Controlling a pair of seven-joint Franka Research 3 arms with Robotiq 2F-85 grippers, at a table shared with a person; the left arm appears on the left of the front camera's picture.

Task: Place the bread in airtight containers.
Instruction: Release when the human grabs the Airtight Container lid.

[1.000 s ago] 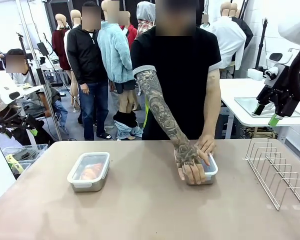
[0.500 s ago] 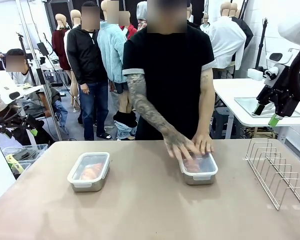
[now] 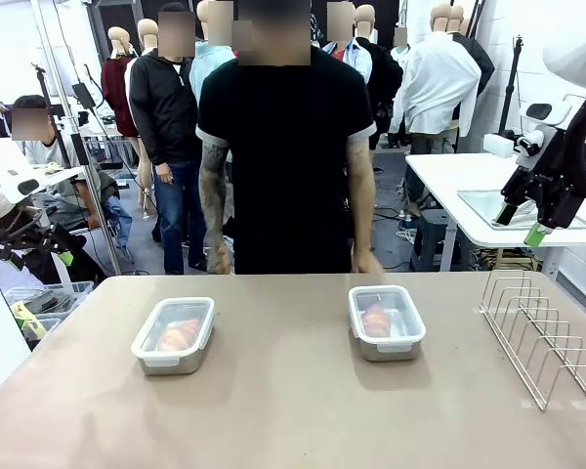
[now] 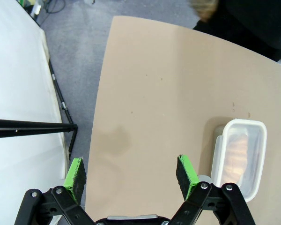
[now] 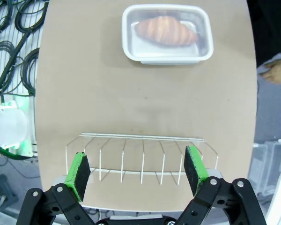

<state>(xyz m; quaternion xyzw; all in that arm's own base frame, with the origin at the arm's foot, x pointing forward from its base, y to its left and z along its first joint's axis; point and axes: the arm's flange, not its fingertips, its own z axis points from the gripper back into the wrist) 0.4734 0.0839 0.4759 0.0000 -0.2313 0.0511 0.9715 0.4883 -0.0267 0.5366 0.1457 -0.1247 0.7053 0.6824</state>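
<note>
Two airtight containers are sitting on the tan table (image 3: 293,410), both lidded, each holding one croissant. The left container (image 3: 174,334) is lying toward the table's left edge, its croissant (image 3: 177,335) showing orange-brown through the clear lid; the right container (image 3: 386,321) is resting right of the middle, nearer the far edge, with its croissant (image 3: 376,319) lying inside. The two tubs are sitting well apart. A wire rack (image 3: 545,337) is standing near the table's right edge, apart from the right container. A person in a black shirt (image 3: 285,156) is standing at the far edge, arms hanging down, one hand (image 3: 366,262) hanging just beyond the far edge behind the right container, not touching it. The left gripper (image 4: 131,176) is hovering above the table's left edge, jaws standing wide apart and holding nothing, with the left container off to one side in its wrist view. The right gripper (image 5: 136,172) is hovering above the wire rack, jaws likewise spread wide and empty; beyond the rack its wrist view is showing the right container with the ridged croissant lying lengthwise under the lid. In the front view, the right arm's gripper is hanging high off the table's right edge, its green pads (image 3: 535,234) pointing down.
</note>
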